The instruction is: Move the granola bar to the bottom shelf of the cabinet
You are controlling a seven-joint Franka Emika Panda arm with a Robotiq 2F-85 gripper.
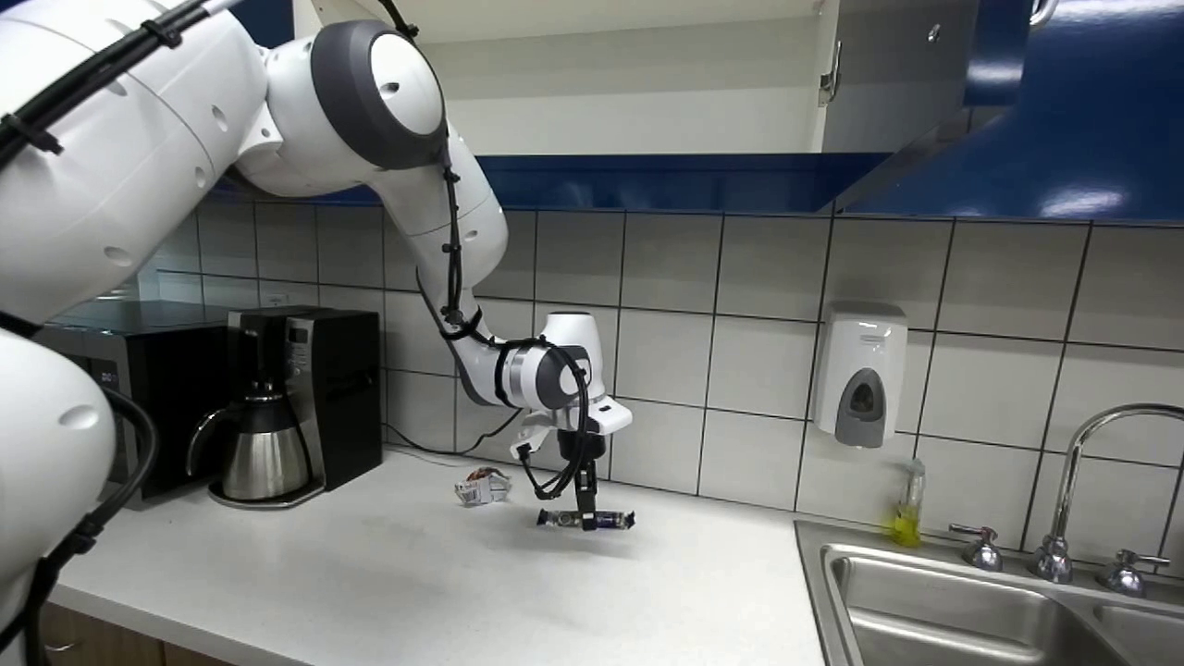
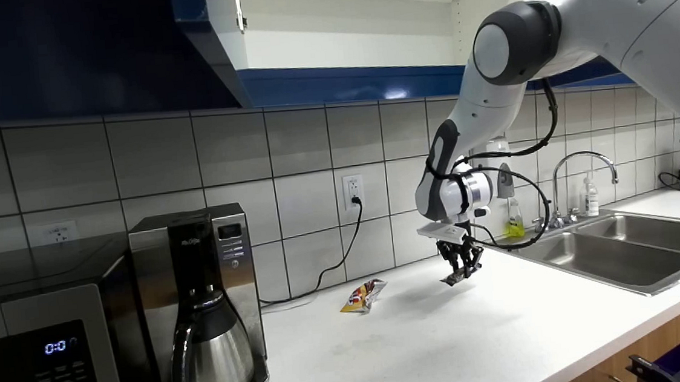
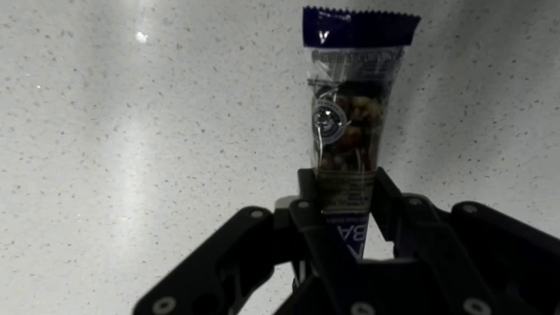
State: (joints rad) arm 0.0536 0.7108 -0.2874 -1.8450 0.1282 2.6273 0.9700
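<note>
Bar is pinched in the jaws, parted just about its width, and held a bit above the counter. Its lettering can only really be read in the wrist view.

I'm in a kitchen — in an exterior view I have a sink and faucet at lower right, a coffee maker beside a microwave at left, and a blue cabinet at top.
</note>
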